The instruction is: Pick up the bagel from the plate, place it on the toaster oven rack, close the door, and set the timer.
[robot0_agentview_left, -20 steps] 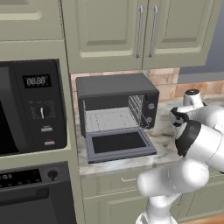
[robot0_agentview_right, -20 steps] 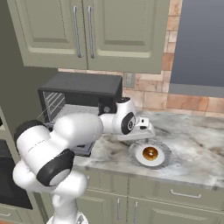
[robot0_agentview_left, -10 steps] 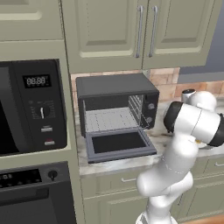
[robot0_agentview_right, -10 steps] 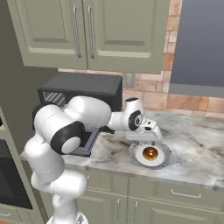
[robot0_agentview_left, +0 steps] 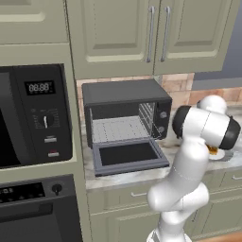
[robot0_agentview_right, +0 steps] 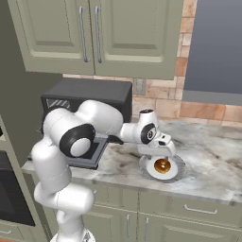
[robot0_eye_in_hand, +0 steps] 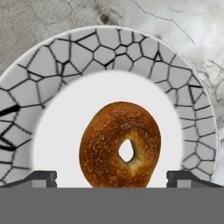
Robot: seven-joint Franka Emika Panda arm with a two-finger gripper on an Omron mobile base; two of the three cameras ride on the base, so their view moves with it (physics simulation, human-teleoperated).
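Note:
The brown bagel (robot0_eye_in_hand: 120, 146) lies flat in the middle of the white plate (robot0_eye_in_hand: 109, 52) with its grey cracked-pattern rim. My gripper (robot0_eye_in_hand: 113, 178) hangs just above it, open, one dark fingertip (robot0_eye_in_hand: 40, 177) on each side of the bagel and well clear of it. From the right base view, the gripper (robot0_agentview_right: 161, 150) hovers over the bagel (robot0_agentview_right: 162, 166) on the plate (robot0_agentview_right: 178, 173), on the marble counter. The toaster oven (robot0_agentview_left: 125, 92) stands to the left, its door (robot0_agentview_left: 127, 155) dropped open and the wire rack (robot0_agentview_left: 118, 128) bare inside.
A built-in black microwave (robot0_agentview_left: 33, 113) and a wall oven (robot0_agentview_left: 38, 208) fill the column left of the counter. Green cabinets (robot0_agentview_right: 94, 33) hang overhead. A brick backsplash (robot0_agentview_right: 208, 111) runs behind. My arm's elbow (robot0_agentview_left: 208, 125) stands between the toaster oven and the plate.
The hand has swung right from beside the toaster oven and come down over the plate. The elbow has risen. The jaws stayed open and the bagel has not moved.

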